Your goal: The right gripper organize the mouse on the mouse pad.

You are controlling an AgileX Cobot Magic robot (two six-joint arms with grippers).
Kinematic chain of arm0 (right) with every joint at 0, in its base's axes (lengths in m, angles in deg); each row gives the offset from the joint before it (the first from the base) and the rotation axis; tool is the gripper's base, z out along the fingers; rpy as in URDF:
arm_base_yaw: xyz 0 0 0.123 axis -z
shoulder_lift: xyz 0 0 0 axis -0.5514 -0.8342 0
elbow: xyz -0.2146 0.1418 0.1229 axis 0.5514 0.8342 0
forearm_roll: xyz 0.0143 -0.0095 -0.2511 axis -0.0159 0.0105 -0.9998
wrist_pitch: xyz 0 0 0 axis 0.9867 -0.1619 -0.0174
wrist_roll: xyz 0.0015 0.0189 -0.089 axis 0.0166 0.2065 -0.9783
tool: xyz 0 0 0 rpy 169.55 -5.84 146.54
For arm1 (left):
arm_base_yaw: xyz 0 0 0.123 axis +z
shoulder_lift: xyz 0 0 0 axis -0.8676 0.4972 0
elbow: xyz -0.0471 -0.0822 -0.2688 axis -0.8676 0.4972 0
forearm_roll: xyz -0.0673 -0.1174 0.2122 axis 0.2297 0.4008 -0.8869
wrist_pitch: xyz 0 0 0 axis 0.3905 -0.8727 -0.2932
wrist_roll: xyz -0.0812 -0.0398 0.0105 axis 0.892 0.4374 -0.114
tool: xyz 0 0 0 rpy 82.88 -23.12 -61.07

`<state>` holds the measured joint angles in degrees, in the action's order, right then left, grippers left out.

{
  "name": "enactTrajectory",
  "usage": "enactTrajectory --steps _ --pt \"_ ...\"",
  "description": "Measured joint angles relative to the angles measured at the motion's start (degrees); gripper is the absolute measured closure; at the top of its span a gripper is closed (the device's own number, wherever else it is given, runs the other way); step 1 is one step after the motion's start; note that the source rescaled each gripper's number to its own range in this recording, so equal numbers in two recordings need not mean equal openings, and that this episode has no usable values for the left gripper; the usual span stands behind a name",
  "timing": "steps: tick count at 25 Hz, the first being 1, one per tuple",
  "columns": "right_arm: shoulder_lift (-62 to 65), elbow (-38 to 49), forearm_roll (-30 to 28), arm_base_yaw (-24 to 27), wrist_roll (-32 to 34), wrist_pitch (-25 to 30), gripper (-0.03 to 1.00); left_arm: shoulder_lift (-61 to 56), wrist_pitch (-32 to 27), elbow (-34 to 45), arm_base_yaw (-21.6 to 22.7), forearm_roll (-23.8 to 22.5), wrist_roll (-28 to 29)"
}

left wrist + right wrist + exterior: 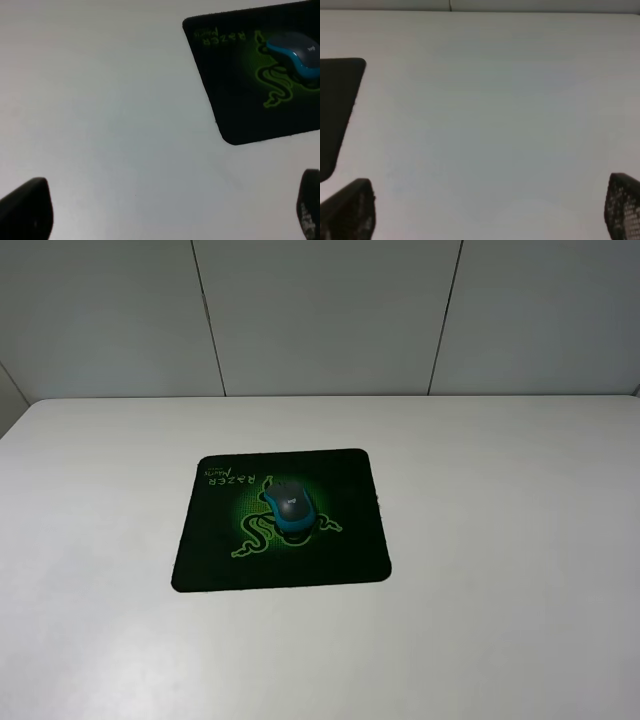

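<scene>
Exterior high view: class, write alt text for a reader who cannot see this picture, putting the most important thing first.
A small mouse with a dark grey top and blue sides sits near the middle of a black mouse pad, over its green snake logo. The pad lies flat on a white table with a pale panelled wall behind. No robot arm appears in this view.

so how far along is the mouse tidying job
Looks done: the mouse sits on the mouse pad, over its green logo. Nothing is in hand: the right gripper is open above bare table, beside the pad. Nothing visibly left to do.
</scene>
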<state>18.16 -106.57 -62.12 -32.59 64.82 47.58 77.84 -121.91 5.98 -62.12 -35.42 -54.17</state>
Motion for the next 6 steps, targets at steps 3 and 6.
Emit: enactTrajectory --steps 3,6 --pt "0.00 0.00 0.00 0.00 0.00 0.00 -0.03 0.00 0.00 0.00 0.00 0.00 0.00" --pt "0.00 0.00 0.00 0.00 0.00 0.00 -0.03 0.00 0.00 0.00 0.00 0.00 0.00"
